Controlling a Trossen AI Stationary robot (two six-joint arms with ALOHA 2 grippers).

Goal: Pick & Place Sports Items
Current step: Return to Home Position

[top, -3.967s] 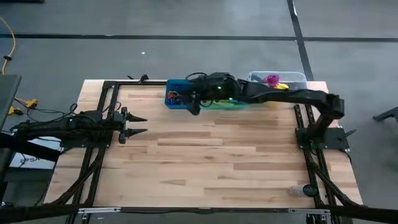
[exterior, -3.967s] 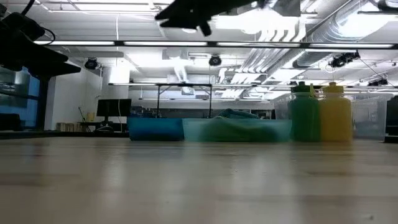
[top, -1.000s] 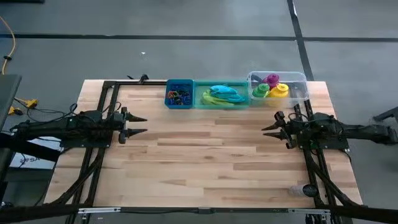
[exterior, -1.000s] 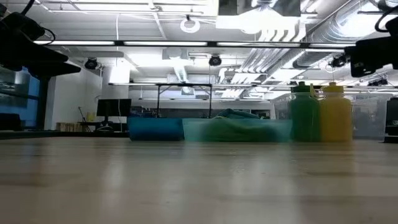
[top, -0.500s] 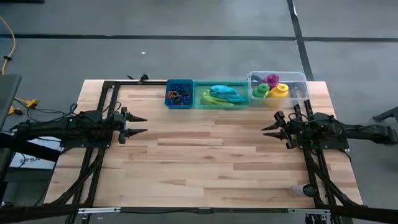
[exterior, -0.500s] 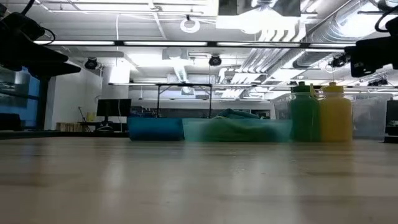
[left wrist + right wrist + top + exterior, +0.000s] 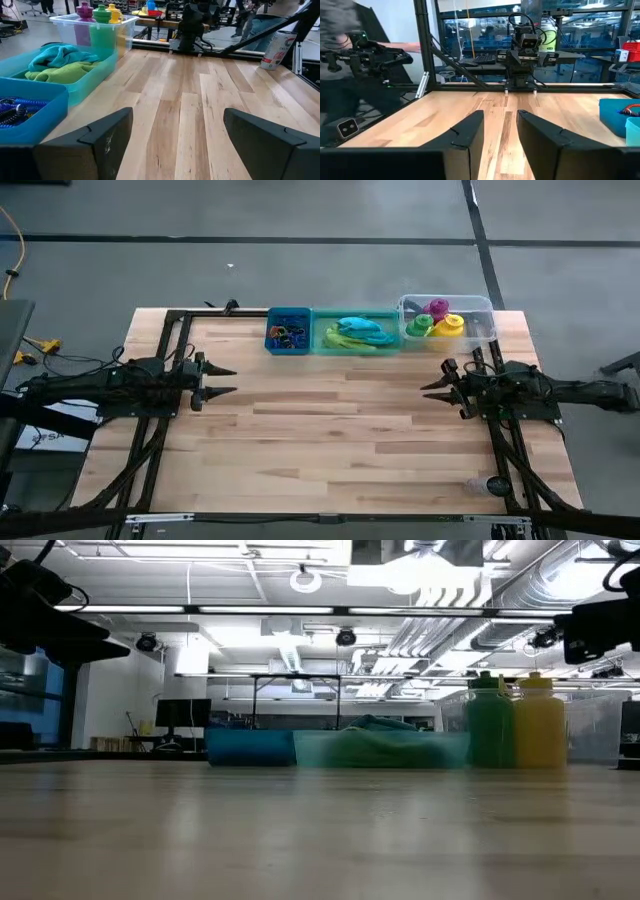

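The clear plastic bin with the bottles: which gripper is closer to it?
Right. The right gripper sits close by the clear plastic bin; the left gripper waits far off on the opposite side.

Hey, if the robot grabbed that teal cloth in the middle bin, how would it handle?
Probably floppy: the teal cloth lies crumpled in soft folds, so it would likely drape from a pinch rather than hold its shape. It looks light for its bulk. It rests on the lime-green cloth, which might drag along with it.
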